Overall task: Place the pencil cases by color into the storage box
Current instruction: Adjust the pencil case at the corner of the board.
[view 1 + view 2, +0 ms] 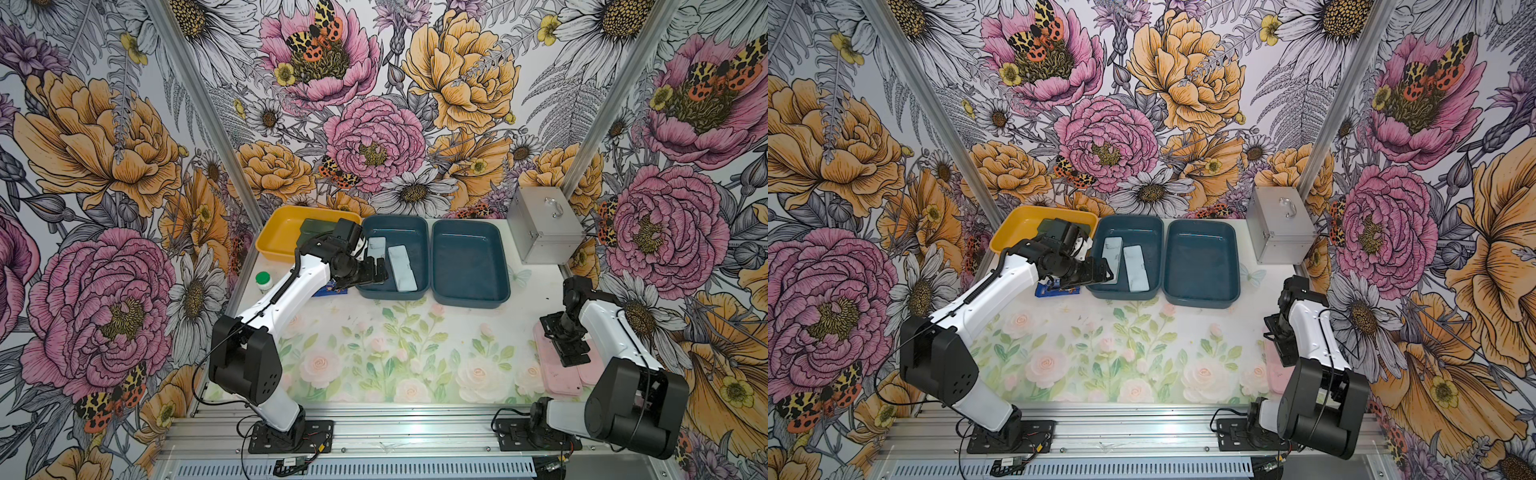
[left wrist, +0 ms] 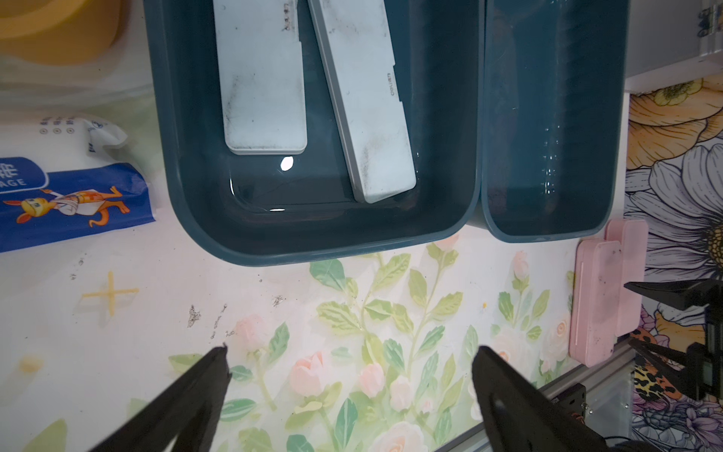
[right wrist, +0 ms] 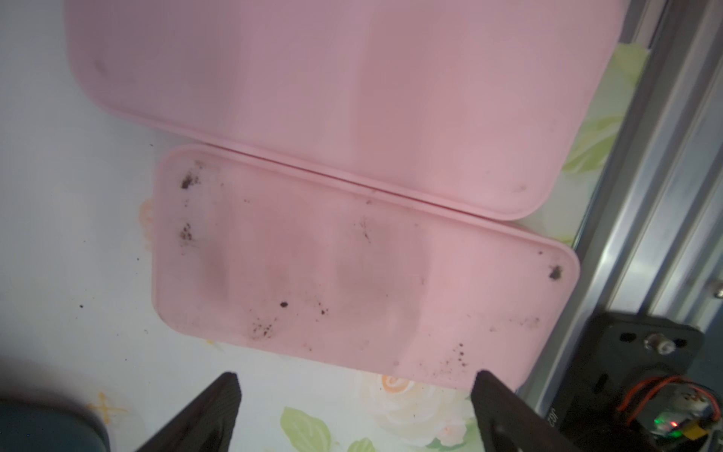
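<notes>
Currently both pink cases [image 3: 352,274], smudged w/ dark specks, lie touching at tabletop's [image 1: 374,353] front-right edge by the rail [image 3: 645,195], L fingers [image 2: 203,391] & R fingers [image 3: 219,407] spread apart, empty.

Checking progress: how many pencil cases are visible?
5: two pale blue cases in the middle bin, two pink cases on the table, one dark green case in the yellow tray; the left arm may hide another.
</notes>
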{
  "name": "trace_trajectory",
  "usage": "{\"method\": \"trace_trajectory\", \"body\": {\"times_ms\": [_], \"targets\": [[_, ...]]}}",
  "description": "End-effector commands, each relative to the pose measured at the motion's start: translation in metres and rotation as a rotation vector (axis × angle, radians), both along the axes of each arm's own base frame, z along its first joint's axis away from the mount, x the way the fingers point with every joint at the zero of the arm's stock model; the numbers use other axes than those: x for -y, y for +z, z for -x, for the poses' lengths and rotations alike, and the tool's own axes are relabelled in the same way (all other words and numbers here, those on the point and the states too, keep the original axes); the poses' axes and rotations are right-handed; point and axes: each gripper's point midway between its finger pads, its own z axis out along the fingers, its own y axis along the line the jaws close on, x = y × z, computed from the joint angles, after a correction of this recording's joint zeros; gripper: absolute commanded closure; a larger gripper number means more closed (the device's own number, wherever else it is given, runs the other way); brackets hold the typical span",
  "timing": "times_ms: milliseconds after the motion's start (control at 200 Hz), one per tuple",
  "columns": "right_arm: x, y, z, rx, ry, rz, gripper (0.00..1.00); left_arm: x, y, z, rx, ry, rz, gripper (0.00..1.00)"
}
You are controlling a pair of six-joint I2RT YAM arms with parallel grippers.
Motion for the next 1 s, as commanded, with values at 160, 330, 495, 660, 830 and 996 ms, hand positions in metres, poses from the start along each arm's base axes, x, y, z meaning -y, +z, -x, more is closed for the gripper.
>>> {"method": "trace_trajectory", "body": {"times_ms": [160,330,495,660,830,996], "targets": [[0.019,-0.008,-0.001,-0.025,0.027,-0.009,0.04,-0.002,0.007,-0.003,0.038,-0.017,0.025,0.01],[0.020,-0.023,0.009,-0.058,0.010,-0.029,0.04,-0.002,0.006,-0.003,0.037,-0.017,0.025,0.01],[0.025,-0.031,0.014,-0.083,-0.017,-0.036,0.04,-0.002,0.007,-0.002,0.037,-0.020,0.031,0.01],[0.030,-0.037,0.012,-0.083,-0.024,-0.047,0.03,-0.002,0.006,-0.002,0.032,-0.018,0.034,0.01],[0.023,-0.057,0.013,-0.146,0.018,-0.119,0.03,0.000,0.005,-0.003,0.023,-0.020,0.040,0.01],[0.008,-0.072,0.013,-0.201,0.083,-0.176,0.02,0.001,0.003,-0.005,0.017,-0.019,0.042,0.01]]}}
